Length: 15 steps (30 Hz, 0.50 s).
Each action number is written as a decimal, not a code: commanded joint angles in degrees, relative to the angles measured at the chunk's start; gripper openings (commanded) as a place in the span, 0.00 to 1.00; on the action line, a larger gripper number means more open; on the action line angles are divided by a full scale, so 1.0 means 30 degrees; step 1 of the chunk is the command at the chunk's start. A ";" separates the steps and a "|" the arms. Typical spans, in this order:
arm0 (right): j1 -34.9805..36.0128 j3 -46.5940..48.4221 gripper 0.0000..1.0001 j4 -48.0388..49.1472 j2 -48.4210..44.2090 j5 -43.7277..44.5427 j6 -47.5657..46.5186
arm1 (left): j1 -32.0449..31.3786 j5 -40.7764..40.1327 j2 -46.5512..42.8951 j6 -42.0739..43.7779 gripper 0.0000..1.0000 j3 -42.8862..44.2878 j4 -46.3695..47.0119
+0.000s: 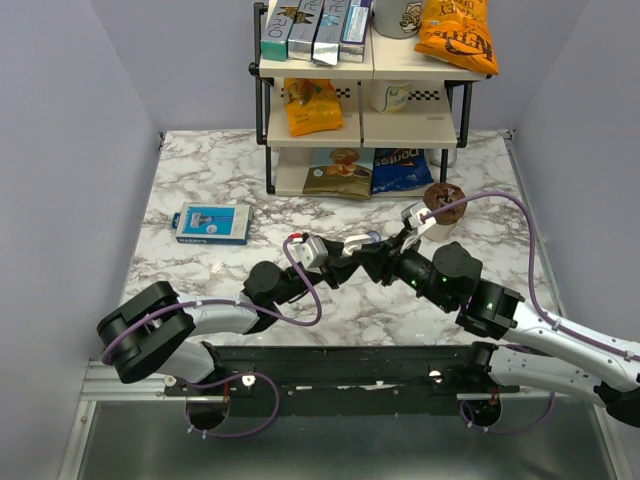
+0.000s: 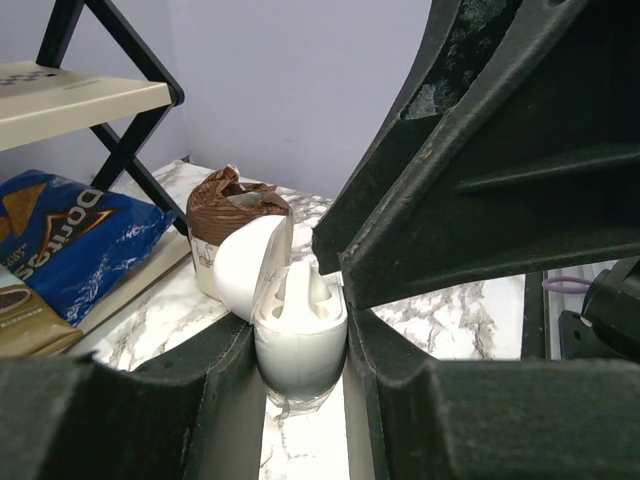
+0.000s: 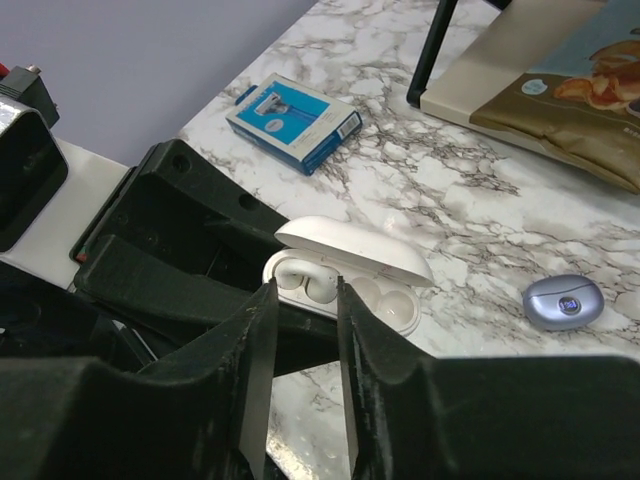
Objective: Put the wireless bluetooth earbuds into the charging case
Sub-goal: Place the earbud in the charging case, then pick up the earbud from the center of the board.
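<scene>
Left gripper [image 2: 300,392] clamped on open white charging case [image 2: 300,335] near tabletop [image 1: 200,180] centre, steadying it for loading; right gripper [image 3: 305,300] above seated earbud [image 2: 298,285], fingers slightly parted, empty.

On my feed the open case [image 3: 345,275] sits mid-table between the left gripper's [image 2: 300,350] fingers, an earbud [image 2: 297,285] in it. The cup [image 2: 235,225] is right behind it and a closed oval pod [image 3: 563,301] lies nearby. The flat box [image 1: 211,223] lies off left, and the shelf rack [image 1: 360,90] is at the back with a chip bag [image 1: 402,170] on its bottom shelf.

Left arm [image 1: 215,318] and right arm [image 1: 560,335]: both chunky black joints, silvery links, loopy purple cables [image 1: 500,193], matte black fingers [image 3: 250,380].
</scene>
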 commanded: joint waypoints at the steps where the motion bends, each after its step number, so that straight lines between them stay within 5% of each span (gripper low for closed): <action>1: 0.0146 0.0466 0.41 -0.0612 -0.0591 0.0229 0.0160 | -0.0069 -0.0299 -0.0340 0.0169 0.00 0.0016 0.6185; 15: 0.0029 -0.0086 0.47 -0.2927 -0.3319 0.5065 -0.0925 | 0.0253 -0.1880 -0.3911 0.1107 0.00 -0.2062 0.3497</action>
